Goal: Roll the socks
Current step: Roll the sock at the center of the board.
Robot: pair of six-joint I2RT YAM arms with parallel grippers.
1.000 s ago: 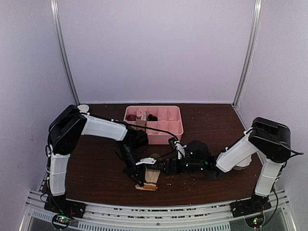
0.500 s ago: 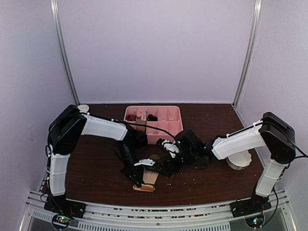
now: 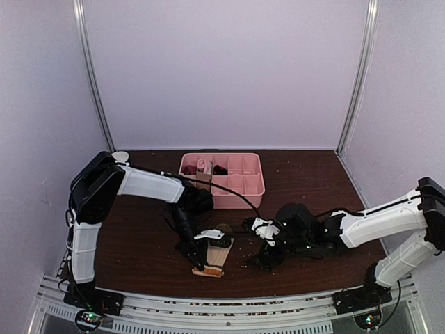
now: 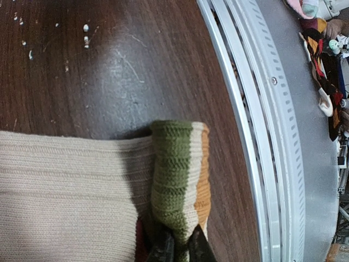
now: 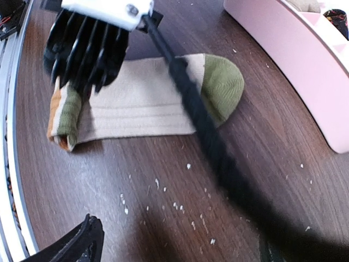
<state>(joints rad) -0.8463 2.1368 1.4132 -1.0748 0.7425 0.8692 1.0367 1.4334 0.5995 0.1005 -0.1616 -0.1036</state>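
One of the socks [image 5: 142,101], beige with an olive toe [image 5: 223,82], lies flat on the dark table near the front edge [image 3: 220,256]. Its striped cuff [image 4: 174,169], olive, cream and orange, is folded back over the beige leg. My left gripper [image 4: 180,248] is shut on that folded cuff from above, and it also shows over the cuff end in the right wrist view [image 5: 87,49]. My right gripper [image 3: 266,256] hovers open to the right of the sock, touching nothing. Only one dark fingertip [image 5: 76,245] shows at the lower left of its own view.
A pink divided tray [image 3: 222,177] with a few rolled items stands behind the sock, and its wall shows close in the right wrist view [image 5: 294,60]. A black cable [image 5: 202,125] crosses above the sock. The metal rail [image 4: 262,136] runs just beyond the cuff. White crumbs dot the wood.
My right arm has pulled away from the sock towards the right and stretched out low over the table. The left gripper has stayed shut on the cuff, and the sock has not moved.
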